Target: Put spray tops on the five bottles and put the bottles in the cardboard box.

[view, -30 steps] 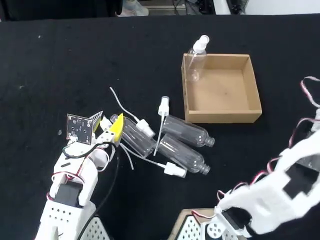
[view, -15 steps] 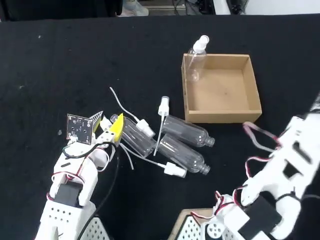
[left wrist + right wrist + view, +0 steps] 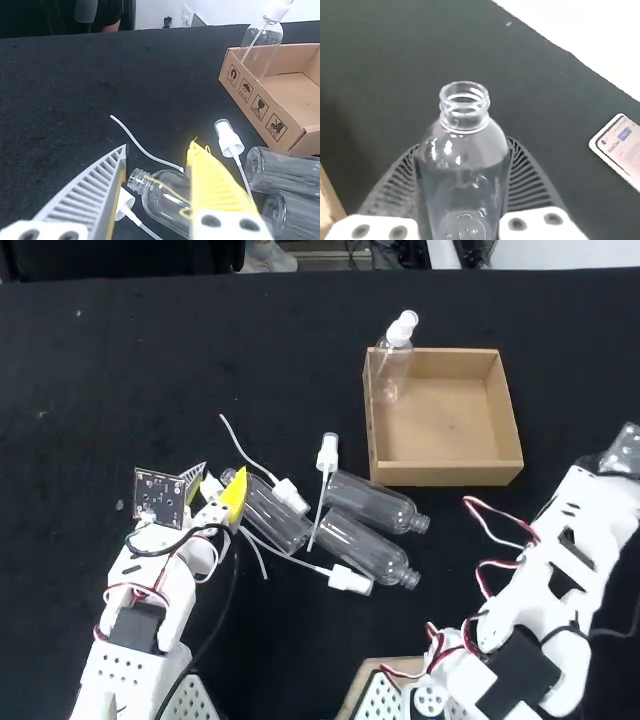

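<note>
A black cloth-covered table (image 3: 150, 350) is stretching across nearly the whole high view, its matte surface taking even, soft light and throwing no hard shadows. Along the top edge of that frame a narrow strip of pale floor (image 3: 325, 254) is showing past the table's far side, with dark cables (image 3: 372, 252) lying on it. At the upper right of the left wrist view a white wall (image 3: 225, 10) is rising behind the table, carrying a wall socket (image 3: 186, 12). In the right wrist view's upper right corner a pale surface (image 3: 580, 25) is lying past the table's edge; whether it is floor or wall cannot be told.
</note>
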